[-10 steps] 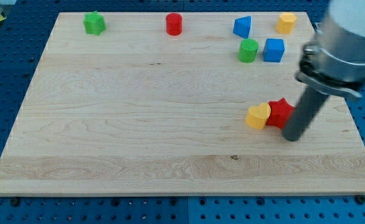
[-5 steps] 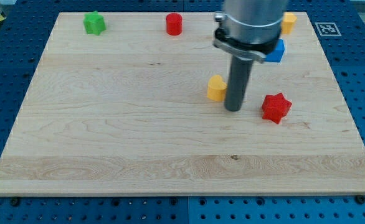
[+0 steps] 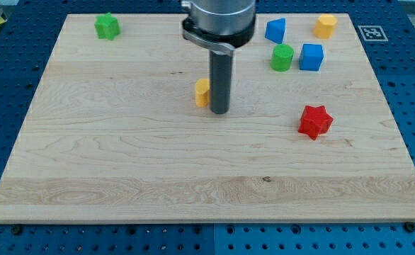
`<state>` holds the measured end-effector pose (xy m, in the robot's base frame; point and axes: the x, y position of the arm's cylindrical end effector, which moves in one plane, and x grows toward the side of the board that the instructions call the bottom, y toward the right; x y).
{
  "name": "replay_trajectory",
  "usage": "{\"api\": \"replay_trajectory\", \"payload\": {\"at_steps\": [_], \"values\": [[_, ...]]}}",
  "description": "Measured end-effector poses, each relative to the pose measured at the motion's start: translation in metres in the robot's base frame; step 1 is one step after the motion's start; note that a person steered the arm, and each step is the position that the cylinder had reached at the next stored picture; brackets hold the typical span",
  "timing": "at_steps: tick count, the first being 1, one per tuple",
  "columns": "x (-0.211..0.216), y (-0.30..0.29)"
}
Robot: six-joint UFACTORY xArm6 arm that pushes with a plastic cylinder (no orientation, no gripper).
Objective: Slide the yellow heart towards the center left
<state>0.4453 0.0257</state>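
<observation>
Partly: rod hides yellow heart (image 3: pixel 202 92); my tip (image 3: pixel 219 112) touching.

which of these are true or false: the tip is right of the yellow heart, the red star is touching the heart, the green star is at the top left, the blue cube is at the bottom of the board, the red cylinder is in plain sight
1. My tip is at the view's right of the yellow heart, right beside it. True.
2. The red star touches the yellow heart. False: it lies well apart, toward the view's right.
3. The green star sits near the view's top left corner of the board. True.
4. The blue cube is at the view's bottom. False: it is near the view's top right, beside the green cylinder.
5. A red cylinder is in plain sight. False: none shows; the arm covers part of the top edge.
</observation>
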Motion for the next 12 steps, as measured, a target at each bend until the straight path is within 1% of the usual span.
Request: {"api": "replay_trajectory", "payload": {"at_steps": [1, 2, 4, 6, 7, 8, 9, 10, 11, 12], "values": [[-0.002, 0.024], [-0.014, 0.004], [-0.034, -0.084], [-0.041, -0.025], [-0.064, -0.039], [-0.072, -0.080], [-0.066, -0.124], [-0.065, -0.149], [-0.065, -0.117], [-0.057, -0.069]]}}
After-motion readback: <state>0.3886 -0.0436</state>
